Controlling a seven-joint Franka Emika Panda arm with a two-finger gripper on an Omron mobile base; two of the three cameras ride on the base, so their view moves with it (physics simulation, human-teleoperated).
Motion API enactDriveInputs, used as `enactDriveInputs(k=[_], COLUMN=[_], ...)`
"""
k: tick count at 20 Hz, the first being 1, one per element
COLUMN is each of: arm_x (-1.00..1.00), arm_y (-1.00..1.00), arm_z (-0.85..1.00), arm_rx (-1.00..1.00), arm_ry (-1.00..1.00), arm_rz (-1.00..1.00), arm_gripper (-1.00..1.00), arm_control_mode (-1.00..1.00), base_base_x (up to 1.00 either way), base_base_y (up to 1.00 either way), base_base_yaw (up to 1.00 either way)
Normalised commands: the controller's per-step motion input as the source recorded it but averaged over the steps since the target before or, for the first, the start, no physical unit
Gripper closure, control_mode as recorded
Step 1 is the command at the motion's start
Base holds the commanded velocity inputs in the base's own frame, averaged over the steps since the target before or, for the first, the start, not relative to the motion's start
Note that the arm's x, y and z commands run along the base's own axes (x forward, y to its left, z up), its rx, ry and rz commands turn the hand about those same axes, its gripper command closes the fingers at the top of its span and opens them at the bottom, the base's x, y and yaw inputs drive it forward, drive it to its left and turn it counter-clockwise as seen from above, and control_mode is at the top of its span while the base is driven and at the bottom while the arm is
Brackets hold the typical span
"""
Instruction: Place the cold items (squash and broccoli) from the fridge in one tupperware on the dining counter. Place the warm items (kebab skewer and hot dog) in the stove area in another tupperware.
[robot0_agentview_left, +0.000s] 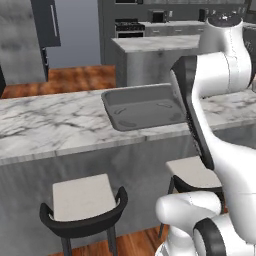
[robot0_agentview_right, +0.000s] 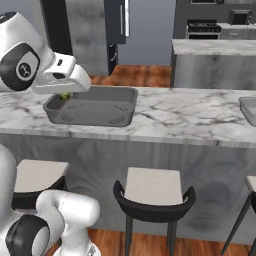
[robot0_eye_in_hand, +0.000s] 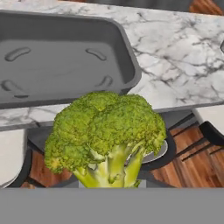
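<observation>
tupperware: bare inside | broccoli: in jaws (near its rim)

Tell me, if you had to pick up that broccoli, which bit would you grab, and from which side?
The pale stalk. The broccoli has a wide, bumpy crown that would crumble or slip, while its stem is narrow and firm enough for two fingers to pinch. Come from the stem end, with the crown pointing away. In the hand view the claw appears to be holding it just that way, near the grey tupperware.

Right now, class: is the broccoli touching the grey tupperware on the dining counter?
Apart. In the hand view the broccoli hangs out over the stools, short of the tupperware rim.
</observation>
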Motion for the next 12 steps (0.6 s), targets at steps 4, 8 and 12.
enactDriveInputs(k=[4,8,12], arm_x=[0.98,0.93,0.83], arm_y=[0.0,-0.02,-0.1], arm_z=[-0.22,-0.41,-0.61], arm_rx=[0.01,0.02,0.03], arm_ry=[0.19,0.15,0.06], arm_rz=[0.01,0.07,0.11], arm_gripper=[1.0,1.0,1.0], arm_control_mode=[-1.0,-1.0,-1.0], base_base_x=[0.0,0.0,0.0], base_base_y=[0.0,0.0,0.0], base_base_yaw=[0.0,0.0,0.0])
